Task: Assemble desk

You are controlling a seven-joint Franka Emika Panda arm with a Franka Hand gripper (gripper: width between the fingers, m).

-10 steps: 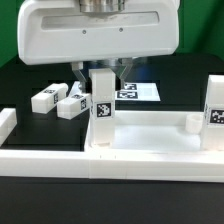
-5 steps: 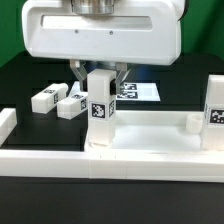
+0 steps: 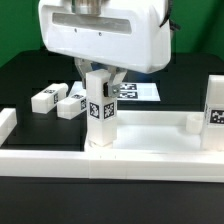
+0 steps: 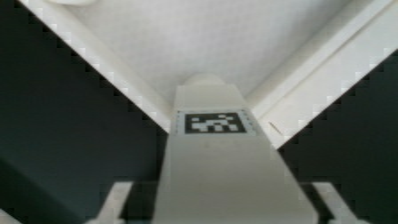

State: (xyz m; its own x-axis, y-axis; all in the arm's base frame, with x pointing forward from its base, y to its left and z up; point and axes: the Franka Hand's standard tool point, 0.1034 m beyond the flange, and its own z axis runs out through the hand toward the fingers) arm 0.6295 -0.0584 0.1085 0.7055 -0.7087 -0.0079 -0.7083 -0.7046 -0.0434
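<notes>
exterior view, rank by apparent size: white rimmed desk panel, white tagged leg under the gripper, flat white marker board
Largest: white rimmed plastic desk panel.
Next: square white tagged leg under the gripper.
Smallest: flat white marker board, but farther back and partly hidden, so unsure.

Your black table (image 3: 30,62) carried the white desk panel (image 3: 150,128), one loose leg (image 3: 47,98) just beside a second leg (image 3: 72,103) toward the exterior view's left, the marker board (image 3: 140,92) farther back, and a low border bar (image 3: 50,165) along the front.
</notes>
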